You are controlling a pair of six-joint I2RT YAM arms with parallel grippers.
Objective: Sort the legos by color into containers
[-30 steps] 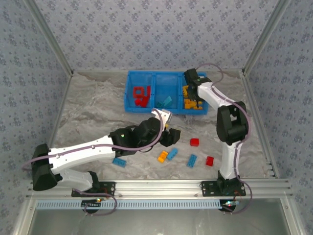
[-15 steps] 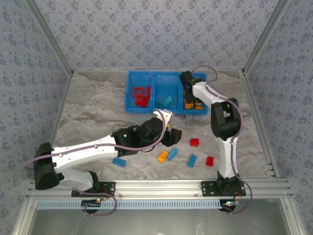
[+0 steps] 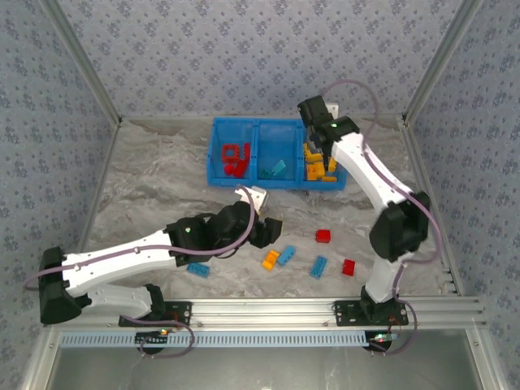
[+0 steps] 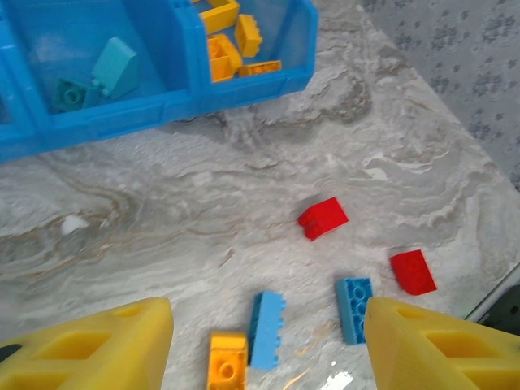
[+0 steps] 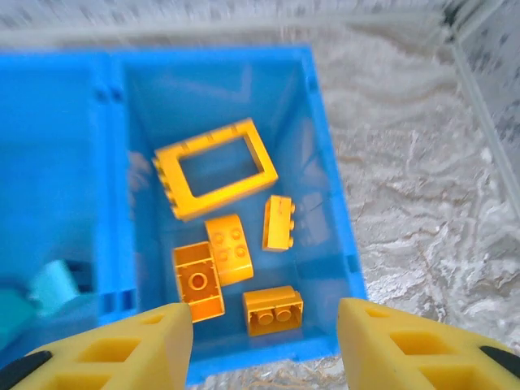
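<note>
Yellow legos (image 5: 229, 248) in tray (image 5: 327, 203), red brick (image 4: 322, 218) loose

Six loose legos (image 3: 285, 257), one three-compartment tray (image 3: 218, 179)
Loose: two red bricks (image 3: 322, 236), three light blue bricks (image 3: 318, 266), one orange brick (image 3: 270, 260). In the tray: five yellow pieces (image 5: 215, 166), two teal pieces (image 4: 114, 69); the red pieces (image 3: 236, 158) defy counting.

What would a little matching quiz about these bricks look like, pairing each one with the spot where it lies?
Things:
1. yellow frame
2. teal wedge
3. lone orange brick

Places:
A. on the tabletop, beside a blue brick
B. right compartment of the tray
C. middle compartment of the tray

Pairs: 1-B, 2-C, 3-A.
</note>
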